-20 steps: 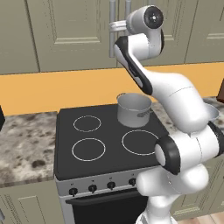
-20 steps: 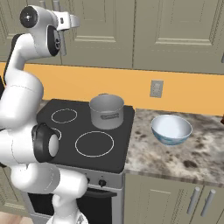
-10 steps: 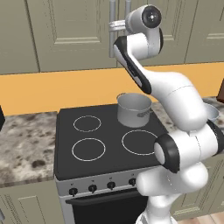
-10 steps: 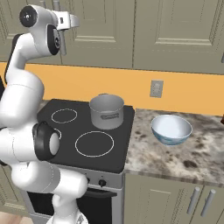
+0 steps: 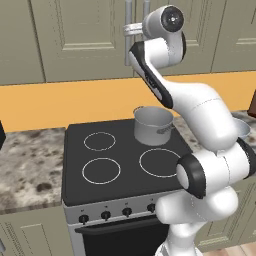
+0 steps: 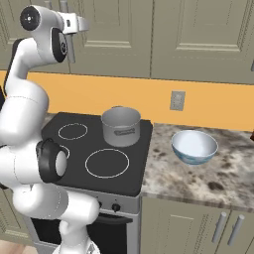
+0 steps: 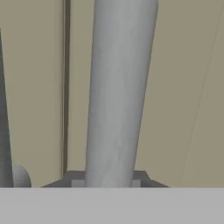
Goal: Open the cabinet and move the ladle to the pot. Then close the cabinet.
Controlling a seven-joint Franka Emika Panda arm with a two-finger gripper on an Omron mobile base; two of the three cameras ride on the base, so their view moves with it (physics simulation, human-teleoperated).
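Observation:
The cabinet (image 5: pixel 80 35) is the greenish-grey wall unit above the stove, and both its doors are closed. My gripper (image 5: pixel 131 29) is raised to the door seam, where the two silver bar handles (image 5: pixel 129 55) hang. In the hand view one handle (image 7: pixel 118 87) runs up between my dark fingertips (image 7: pixel 78 180), which press on both of its sides. From the right base view my gripper (image 6: pixel 82 24) sits beside the other handle (image 6: pixel 70 47). The grey pot (image 5: pixel 153 125) (image 6: pixel 120 126) stands on the stove's back right burner. The ladle is hidden.
The black stove top (image 5: pixel 115 165) lies under the arm, with speckled counter on both sides. A pale-blue and white bowl (image 6: pixel 194 146) rests on the counter right of the stove. An outlet (image 6: pixel 177 100) is on the orange backsplash.

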